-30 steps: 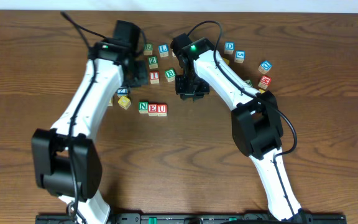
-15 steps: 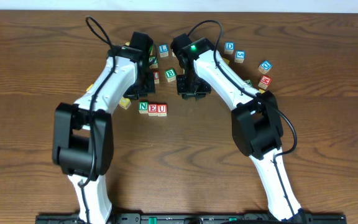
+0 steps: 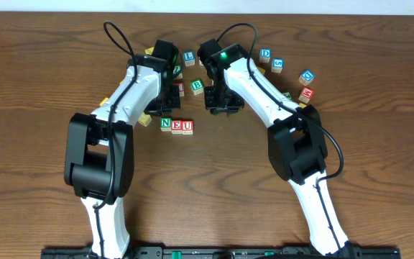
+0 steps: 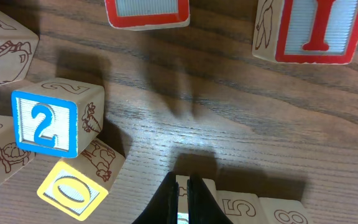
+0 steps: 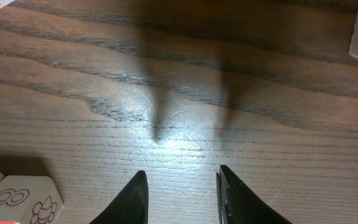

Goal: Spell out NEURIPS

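The green N, E and red U cubes stand in a row at the table's middle. My left gripper is shut with nothing in it, its tips at the far side of the N cube. In the left wrist view the row's side faces show a 5 and an 8. The red I cube lies beyond the left gripper. My right gripper hangs open over bare wood, right of the row.
A blue 2 cube and a yellow O cube sit just left of the row. A green B cube and a blue L cube lie behind. More cubes are scattered at the back right.
The left arm has swung right and brought its shut gripper down behind the N cube. The right gripper has stayed in place, its jaws a touch wider.
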